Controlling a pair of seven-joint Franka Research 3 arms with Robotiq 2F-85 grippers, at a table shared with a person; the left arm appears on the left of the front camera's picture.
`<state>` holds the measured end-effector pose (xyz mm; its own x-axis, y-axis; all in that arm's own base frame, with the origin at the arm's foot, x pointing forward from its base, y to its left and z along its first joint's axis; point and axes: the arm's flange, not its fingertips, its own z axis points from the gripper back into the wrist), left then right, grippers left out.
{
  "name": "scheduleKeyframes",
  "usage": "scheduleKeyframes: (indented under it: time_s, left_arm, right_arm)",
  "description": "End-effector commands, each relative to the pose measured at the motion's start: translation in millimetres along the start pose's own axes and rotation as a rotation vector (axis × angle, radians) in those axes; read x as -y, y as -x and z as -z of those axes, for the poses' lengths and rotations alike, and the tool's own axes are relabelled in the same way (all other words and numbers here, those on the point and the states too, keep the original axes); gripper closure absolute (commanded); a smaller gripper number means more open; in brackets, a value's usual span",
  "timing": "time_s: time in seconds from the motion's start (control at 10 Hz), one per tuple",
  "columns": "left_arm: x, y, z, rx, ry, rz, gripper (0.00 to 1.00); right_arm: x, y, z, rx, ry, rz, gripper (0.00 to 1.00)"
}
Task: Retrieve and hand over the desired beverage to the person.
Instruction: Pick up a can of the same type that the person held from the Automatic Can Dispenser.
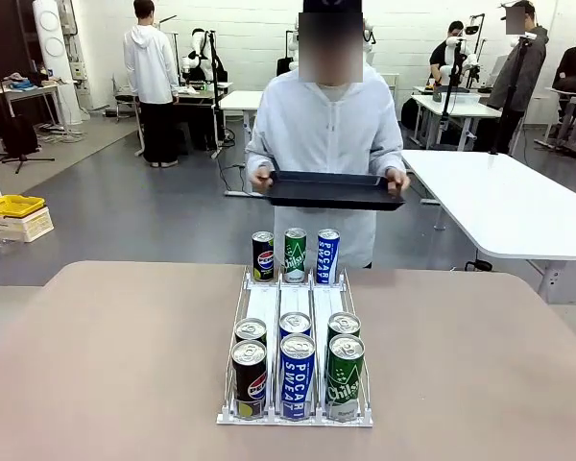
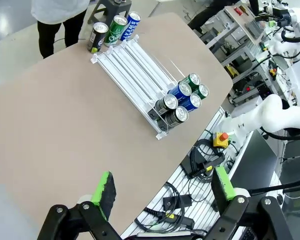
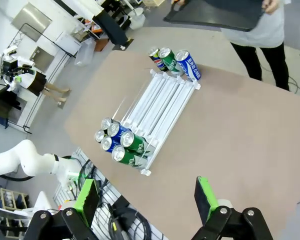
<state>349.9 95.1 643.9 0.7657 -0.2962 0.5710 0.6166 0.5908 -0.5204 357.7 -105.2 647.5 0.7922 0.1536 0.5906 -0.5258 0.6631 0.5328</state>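
Beverage cans [image 1: 297,375] are sitting in a white three-lane rack [image 1: 265,305] in the middle of the tan counter [image 1: 115,365]. At the end of the rack nearest the robot, six cans are standing in two rows, one pair in each lane: black Pepsi cans [image 1: 250,379] in the left lane, blue Pocari Sweat cans [image 1: 295,325] in the middle lane and green Chilsung cans [image 1: 345,376] in the right lane. At the far end three more cans are standing side by side, in the same order of black, green and blue only for the first; the green one is in the middle and the blue one on the right. The stretch of lanes between the two groups is lying bare.

Beyond the far edge of the counter the person [image 1: 326,125] is standing upright in a white zip-up jacket, facing the robot and holding a flat black tray [image 1: 332,189] level at waist height by its two ends. The tray is hovering above and behind the far row of cans, not touching them.

The robot's left hand [image 2: 163,186] is hanging high over the near left edge of the counter, its green-padded fingers [image 2: 105,192] spread wide with nothing between them. The right hand [image 3: 146,194] is likewise hanging high above the counter, gaping wide and gripping nothing, well apart from the rack.
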Motion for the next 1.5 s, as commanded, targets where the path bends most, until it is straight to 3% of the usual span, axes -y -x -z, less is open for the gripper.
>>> scheduleKeyframes:
  time_s: [0.0, 1.4]
  left_arm:
    - [-1.1, -2.4, -2.2, 0.010, 0.020, 0.027, 0.00]
    - [-1.1, -2.4, -2.2, 0.010, 0.020, 0.027, 0.00]
  right_arm:
    - [1.4, -2.0, -0.3, 0.008, -0.021, -0.014, 0.00]
    - [1.4, -2.0, -0.3, 0.008, -0.021, -0.014, 0.00]
